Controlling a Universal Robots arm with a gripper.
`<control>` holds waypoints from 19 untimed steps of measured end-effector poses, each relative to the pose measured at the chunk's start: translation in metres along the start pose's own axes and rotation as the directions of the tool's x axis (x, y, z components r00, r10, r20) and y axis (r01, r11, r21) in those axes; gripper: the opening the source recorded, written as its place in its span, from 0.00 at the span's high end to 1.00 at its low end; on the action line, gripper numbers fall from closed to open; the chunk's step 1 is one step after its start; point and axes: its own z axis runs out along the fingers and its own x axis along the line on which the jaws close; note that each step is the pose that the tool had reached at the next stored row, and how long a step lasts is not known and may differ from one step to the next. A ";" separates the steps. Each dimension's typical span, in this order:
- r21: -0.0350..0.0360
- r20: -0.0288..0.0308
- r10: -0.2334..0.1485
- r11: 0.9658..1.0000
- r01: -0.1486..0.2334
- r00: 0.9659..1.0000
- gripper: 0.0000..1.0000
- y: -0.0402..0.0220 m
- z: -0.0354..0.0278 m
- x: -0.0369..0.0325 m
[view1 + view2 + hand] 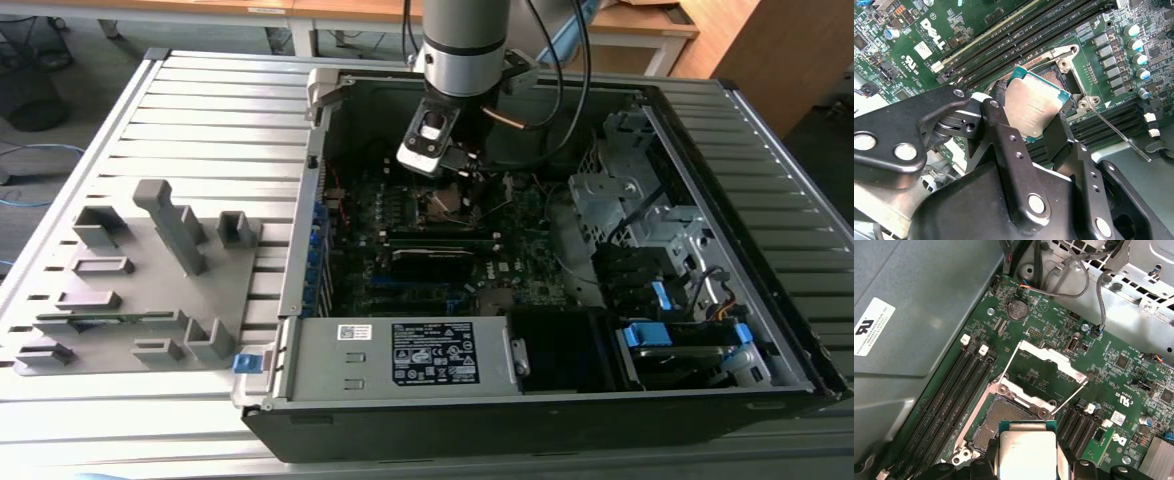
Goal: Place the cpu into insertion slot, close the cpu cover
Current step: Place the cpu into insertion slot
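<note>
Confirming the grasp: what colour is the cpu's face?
The cpu face is dull silver-grey, green-edged; best in the second wrist view.

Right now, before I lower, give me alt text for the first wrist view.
The gripper holds the thin square silver-grey metal cpu over the open black square insertion slot. Beyond it, the silvery hollow-centred metal cpu cover is flipped open on the green motherboard.

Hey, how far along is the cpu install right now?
Done: the cpu cover is flipped open, baring the insertion slot. In hand: the gripper is shut on the cpu, held tilted just above the slot. Left: the cpu is not seated and the cover is not closed.
</note>
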 end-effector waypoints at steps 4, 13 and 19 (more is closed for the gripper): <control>0.001 0.002 0.025 1.000 -0.025 1.000 0.46 0.0000 0.0003 0.0001; 0.003 0.006 0.066 0.998 -0.066 0.998 0.46 0.0000 0.0005 0.0000; 0.005 0.013 0.142 0.990 -0.142 0.990 0.46 -0.0001 0.0011 0.0000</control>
